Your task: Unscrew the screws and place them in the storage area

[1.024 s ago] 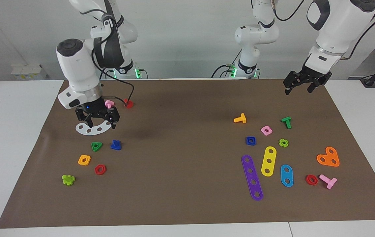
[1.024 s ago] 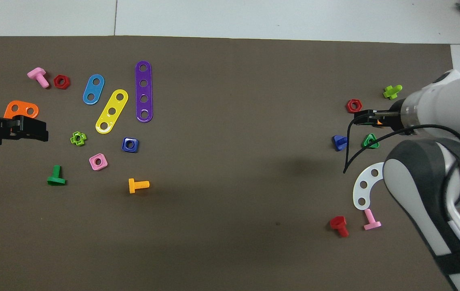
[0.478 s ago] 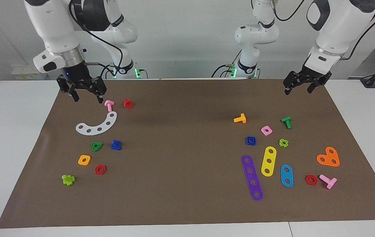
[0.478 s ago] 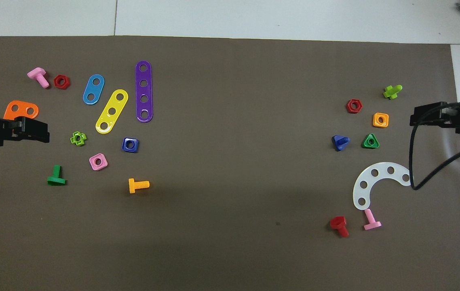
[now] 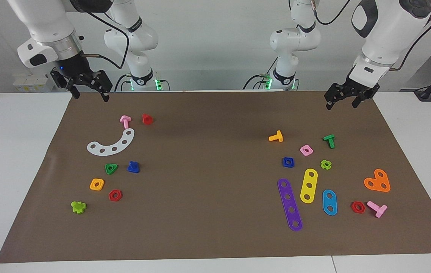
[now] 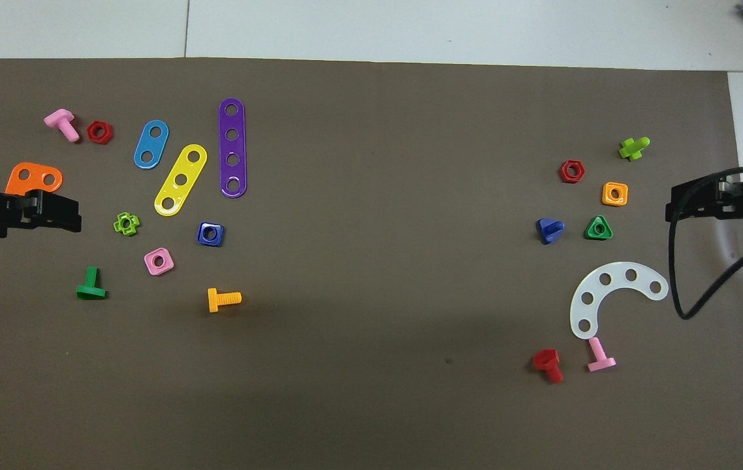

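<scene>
The blue bolt (image 5: pixel 133 167) lies on the brown mat (image 5: pixel 215 227) toward the right arm's end, beside a green triangular nut (image 5: pixel 111 168). It also shows in the overhead view (image 6: pixel 549 230). My right gripper (image 5: pixel 89 94) is open and empty, raised over the mat's corner by its own base, well apart from the bolt; it shows in the overhead view (image 6: pixel 672 203). My left gripper (image 5: pixel 341 104) is open and empty, raised over the mat's corner at the left arm's end, and waits there (image 6: pixel 74 214).
Near the blue bolt lie a white curved strip (image 5: pixel 111 144), a pink bolt (image 5: pixel 125 121), a red bolt (image 5: pixel 147 119), an orange nut (image 5: pixel 97 184), a red nut (image 5: pixel 115 195) and a lime bolt (image 5: pixel 78 207). Strips, nuts and bolts, including a blue square nut (image 5: pixel 288 162), lie at the left arm's end.
My right gripper has risen from well above the blue bolt and the nuts near it and drawn back toward its base, empty. The left arm has barely moved. No part on the mat has moved.
</scene>
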Tool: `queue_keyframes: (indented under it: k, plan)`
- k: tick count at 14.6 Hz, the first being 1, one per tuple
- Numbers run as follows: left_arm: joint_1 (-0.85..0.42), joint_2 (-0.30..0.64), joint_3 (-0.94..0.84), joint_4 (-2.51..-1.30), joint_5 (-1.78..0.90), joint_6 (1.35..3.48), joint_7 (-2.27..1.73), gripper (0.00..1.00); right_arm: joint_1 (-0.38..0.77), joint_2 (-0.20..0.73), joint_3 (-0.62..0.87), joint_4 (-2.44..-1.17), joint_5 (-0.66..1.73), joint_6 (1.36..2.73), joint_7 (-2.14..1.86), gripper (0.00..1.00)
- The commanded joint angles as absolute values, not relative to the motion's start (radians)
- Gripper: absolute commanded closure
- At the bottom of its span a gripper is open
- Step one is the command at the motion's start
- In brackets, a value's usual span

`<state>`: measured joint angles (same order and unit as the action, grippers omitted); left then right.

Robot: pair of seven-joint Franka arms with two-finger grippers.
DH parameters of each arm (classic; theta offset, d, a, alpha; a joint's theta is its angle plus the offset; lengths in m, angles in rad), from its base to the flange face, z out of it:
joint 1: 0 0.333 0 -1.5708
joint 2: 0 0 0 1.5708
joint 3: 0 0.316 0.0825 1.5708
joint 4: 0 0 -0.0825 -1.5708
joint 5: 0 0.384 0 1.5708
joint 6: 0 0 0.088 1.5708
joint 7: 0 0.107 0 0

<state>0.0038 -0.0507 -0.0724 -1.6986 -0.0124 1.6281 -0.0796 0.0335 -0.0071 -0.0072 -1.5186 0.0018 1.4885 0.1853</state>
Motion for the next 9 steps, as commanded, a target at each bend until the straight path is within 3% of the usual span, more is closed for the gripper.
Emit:
queue_keyframes:
  k: [1,9]
  plan:
    - [-0.009,-0.072,-0.064,-1.726,0.008,1.638,-0.072,0.0,0.029,-0.014,0.001,-1.526,0.022,1.474,0.172,0.0]
    - [-0.009,-0.072,-0.064,-1.723,0.005,1.638,-0.074,0.0,0.035,-0.015,0.006,-1.528,0.009,1.486,0.16,0.0]
